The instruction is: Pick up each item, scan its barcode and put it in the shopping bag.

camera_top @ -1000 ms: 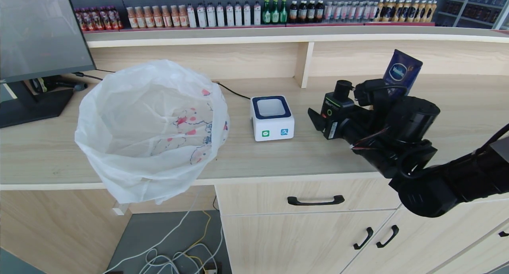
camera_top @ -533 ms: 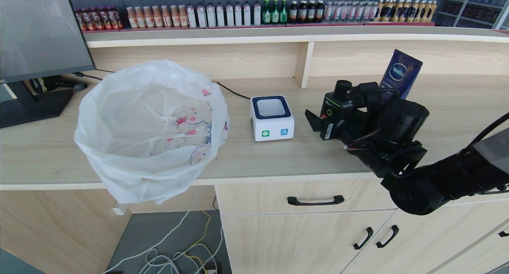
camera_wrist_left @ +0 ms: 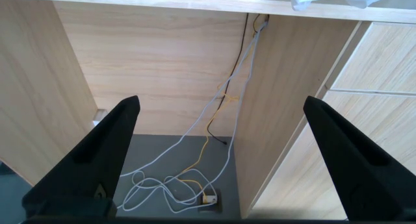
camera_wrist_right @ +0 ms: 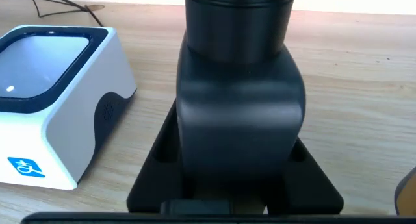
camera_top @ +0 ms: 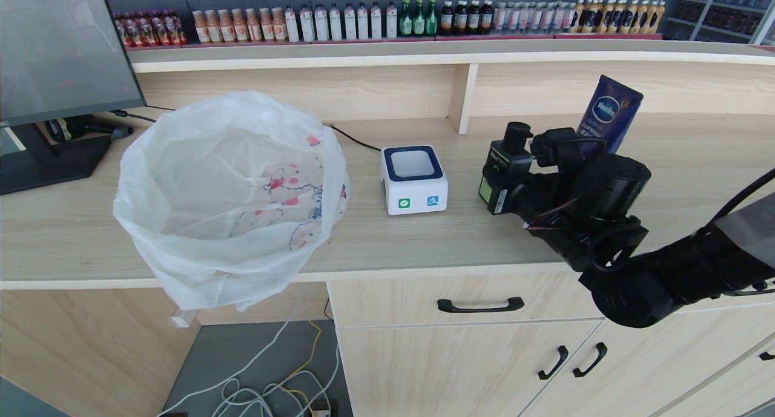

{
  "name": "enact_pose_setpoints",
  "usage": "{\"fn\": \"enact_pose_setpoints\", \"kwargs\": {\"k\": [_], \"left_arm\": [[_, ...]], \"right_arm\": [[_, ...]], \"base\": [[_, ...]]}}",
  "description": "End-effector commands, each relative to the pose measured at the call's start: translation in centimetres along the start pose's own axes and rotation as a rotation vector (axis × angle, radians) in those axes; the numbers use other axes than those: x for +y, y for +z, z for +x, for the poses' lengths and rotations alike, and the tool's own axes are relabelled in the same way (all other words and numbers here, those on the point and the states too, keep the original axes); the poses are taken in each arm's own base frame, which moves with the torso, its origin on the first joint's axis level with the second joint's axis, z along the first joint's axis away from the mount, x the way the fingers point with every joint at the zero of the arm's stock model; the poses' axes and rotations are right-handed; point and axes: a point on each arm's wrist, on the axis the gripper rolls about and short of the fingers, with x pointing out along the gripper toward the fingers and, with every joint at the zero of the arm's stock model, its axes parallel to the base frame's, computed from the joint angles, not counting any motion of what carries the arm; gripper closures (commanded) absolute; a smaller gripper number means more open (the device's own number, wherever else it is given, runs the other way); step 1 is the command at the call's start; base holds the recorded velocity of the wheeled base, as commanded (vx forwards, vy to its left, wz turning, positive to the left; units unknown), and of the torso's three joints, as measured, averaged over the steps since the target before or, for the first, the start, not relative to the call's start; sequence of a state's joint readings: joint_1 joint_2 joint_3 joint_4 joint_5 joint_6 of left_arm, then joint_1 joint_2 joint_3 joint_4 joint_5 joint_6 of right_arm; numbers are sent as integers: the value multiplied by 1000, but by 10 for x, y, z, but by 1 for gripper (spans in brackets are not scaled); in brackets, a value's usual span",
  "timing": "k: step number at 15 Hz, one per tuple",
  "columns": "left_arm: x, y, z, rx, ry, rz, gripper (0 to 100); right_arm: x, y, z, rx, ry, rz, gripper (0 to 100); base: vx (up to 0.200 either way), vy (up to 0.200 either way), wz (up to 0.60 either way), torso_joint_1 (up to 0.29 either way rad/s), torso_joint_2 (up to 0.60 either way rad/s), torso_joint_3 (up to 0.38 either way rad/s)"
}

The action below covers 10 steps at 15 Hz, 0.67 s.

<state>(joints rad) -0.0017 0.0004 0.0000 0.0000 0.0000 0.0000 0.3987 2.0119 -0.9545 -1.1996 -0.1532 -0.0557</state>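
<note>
My right gripper (camera_top: 525, 190) is shut on a black bottle (camera_top: 505, 169) with a round cap and a green label. The bottle still stands on the counter, just right of the white scanner box (camera_top: 415, 180). In the right wrist view the black bottle (camera_wrist_right: 239, 113) stands between the fingers, with the scanner box (camera_wrist_right: 55, 104) close beside it. The white plastic shopping bag (camera_top: 230, 193) hangs open at the counter's front left. A dark blue tube (camera_top: 611, 111) stands behind the right arm. My left gripper (camera_wrist_left: 221, 107) is open, low beside the cabinet.
A monitor (camera_top: 57, 48) and its stand sit at the far left of the wooden counter (camera_top: 424, 241). A wooden divider (camera_top: 463, 96) rises behind the scanner. Drawers with black handles (camera_top: 481, 306) lie below. Cables (camera_wrist_left: 195, 178) trail on the floor.
The right arm drew slightly left and toward me. Its fingers closed on the black bottle, and a finger no longer hides the green label.
</note>
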Motion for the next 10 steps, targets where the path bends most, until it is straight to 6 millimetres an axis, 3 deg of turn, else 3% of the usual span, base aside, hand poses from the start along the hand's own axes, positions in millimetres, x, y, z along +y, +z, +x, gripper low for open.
{"fn": "enact_pose_setpoints", "kwargs": {"k": [1, 10], "left_arm": [[0, 0, 0, 0, 0, 0, 0], [0, 0, 0, 0, 0, 0, 0]], "right_arm": [[0, 1, -1, -3, -2, 10, 100], [1, 9, -21, -2, 6, 12, 100]], "base": [[0, 0, 0, 0, 0, 0], [0, 0, 0, 0, 0, 0]]}}
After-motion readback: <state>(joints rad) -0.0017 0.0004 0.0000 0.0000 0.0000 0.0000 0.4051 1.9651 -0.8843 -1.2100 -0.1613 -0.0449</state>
